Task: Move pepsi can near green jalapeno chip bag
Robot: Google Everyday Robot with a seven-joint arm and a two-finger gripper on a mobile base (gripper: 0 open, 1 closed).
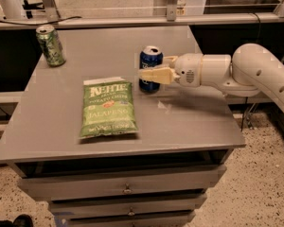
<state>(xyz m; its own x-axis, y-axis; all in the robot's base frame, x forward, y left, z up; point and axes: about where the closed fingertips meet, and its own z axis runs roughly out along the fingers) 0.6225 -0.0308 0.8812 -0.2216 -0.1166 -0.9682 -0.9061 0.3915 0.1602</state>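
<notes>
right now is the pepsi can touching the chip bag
No, bare table shows between the pepsi can, where the gripper sits, and the green jalapeno chip bag.

Glossy plastic end effector (154,67) at metal pepsi can (148,57), matt tabletop (194,119)

Dim light; pincer (152,68) around pepsi can (150,58)
</notes>
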